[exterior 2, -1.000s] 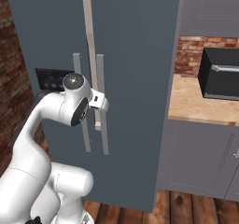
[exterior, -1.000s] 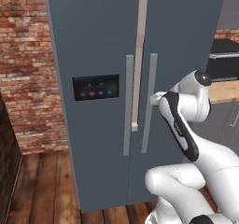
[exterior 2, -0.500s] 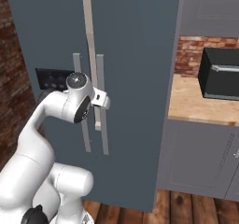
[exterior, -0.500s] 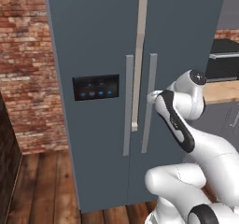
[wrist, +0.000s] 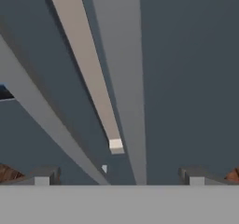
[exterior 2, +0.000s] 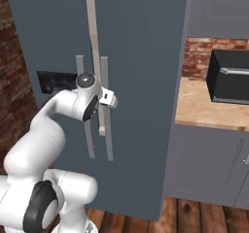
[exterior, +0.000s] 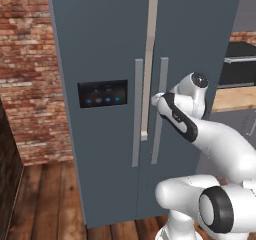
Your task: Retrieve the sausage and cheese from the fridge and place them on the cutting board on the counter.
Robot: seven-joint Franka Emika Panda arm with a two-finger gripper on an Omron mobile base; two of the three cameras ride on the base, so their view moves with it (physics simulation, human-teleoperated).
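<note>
Facing the fridge (exterior: pixel 105 44), doors shut, we see its two long grey handles (exterior: pixel 137 111) either side of the centre seam. To its right the desk (exterior 2: pixel 209 108) carries a black microwave (exterior 2: pixel 228 76). Our gripper (wrist: pixel 119 176) is spread wide, holding nothing, prob. just short of the right-hand handle (wrist: pixel 119 69).

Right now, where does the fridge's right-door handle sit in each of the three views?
Left base view: the right-door handle is the right one of two grey bars near picture centre, partly behind the arm.
Right base view: left of centre, again the right bar of the pair.
Hand view: the wide grey band down the middle.
Shared landmark: the pale strip between the doors, just left of the handle.
</note>
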